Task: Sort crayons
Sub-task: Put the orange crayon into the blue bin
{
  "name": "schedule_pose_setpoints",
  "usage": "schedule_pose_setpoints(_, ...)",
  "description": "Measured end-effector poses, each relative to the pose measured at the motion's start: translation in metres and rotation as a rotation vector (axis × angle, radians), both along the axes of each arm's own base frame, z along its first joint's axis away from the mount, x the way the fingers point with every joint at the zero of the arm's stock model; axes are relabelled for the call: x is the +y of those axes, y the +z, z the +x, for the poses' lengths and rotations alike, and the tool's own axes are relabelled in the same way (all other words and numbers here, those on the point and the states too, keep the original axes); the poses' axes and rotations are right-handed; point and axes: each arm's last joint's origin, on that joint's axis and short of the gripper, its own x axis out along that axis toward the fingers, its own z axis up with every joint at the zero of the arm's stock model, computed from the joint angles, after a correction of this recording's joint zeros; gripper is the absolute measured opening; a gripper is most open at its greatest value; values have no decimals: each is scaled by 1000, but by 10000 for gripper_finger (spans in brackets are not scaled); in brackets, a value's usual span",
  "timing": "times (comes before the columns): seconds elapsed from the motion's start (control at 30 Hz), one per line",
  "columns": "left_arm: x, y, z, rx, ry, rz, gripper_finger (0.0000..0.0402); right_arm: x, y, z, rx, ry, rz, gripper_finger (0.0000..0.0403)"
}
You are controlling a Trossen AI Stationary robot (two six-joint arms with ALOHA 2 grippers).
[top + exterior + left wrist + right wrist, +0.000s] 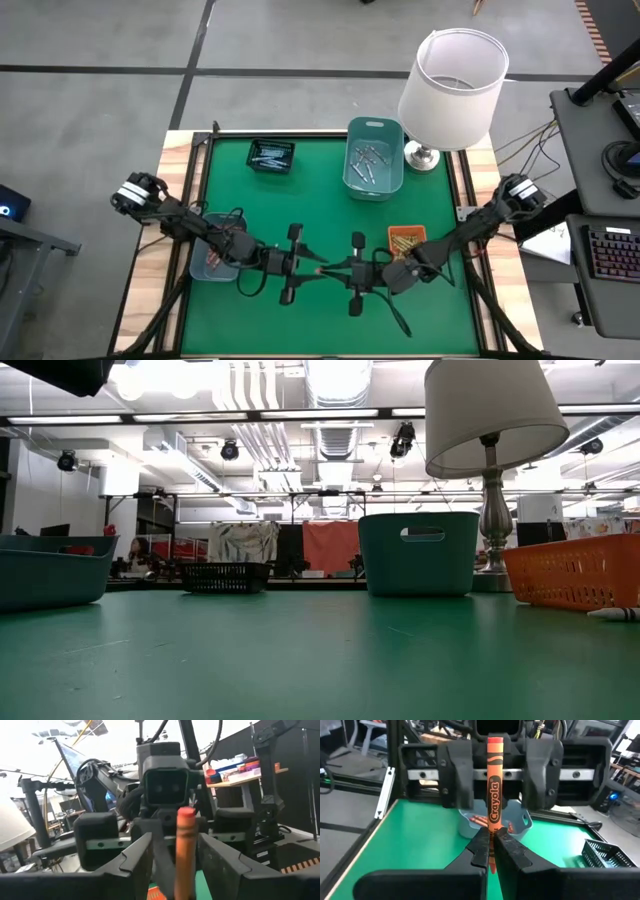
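An orange crayon (493, 795) is held upright above the green table (300, 200), near its front middle, between my two grippers. My right gripper (492, 834) is shut on it, also seen in the high view (345, 270). My left gripper (175, 842) faces it from the left, open; its fingers (457, 770) stand on either side of the crayon's free end (186, 815) with a gap on both sides. The left gripper also shows in the high view (305, 266). Neither gripper shows in the low view. My right gripper pinches the crayon's lower part (492, 827), near the end that points down, between its two fingers. The fingers lie level, coming from the table's right, across the crayon. The crayon sticks up above the fingertips, clear of the table.
A blue tray (215, 262) with red crayons lies front left under the left arm. A black basket (270, 155) and a teal bin (375, 160) stand at the back, an orange basket (407, 238) front right, a lamp (452, 85) back right. A pale crayon (612, 615) lies on the table.
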Motion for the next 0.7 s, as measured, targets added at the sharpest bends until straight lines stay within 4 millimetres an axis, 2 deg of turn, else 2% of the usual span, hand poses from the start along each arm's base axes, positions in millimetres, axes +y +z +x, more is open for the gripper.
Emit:
schedule_pose_setpoints(0.23,0,0,0,-2,3,9,104,0,-5,2,13,-2,-13,12)
schedule_pose_setpoints(0.53,0,0,0,-3,1,14,12,0,-5,2,11,-5,-8,13)
schedule_pose_setpoints(0.7,0,0,0,-1,-1,11,12,1,-4,3,9,4,8,32)
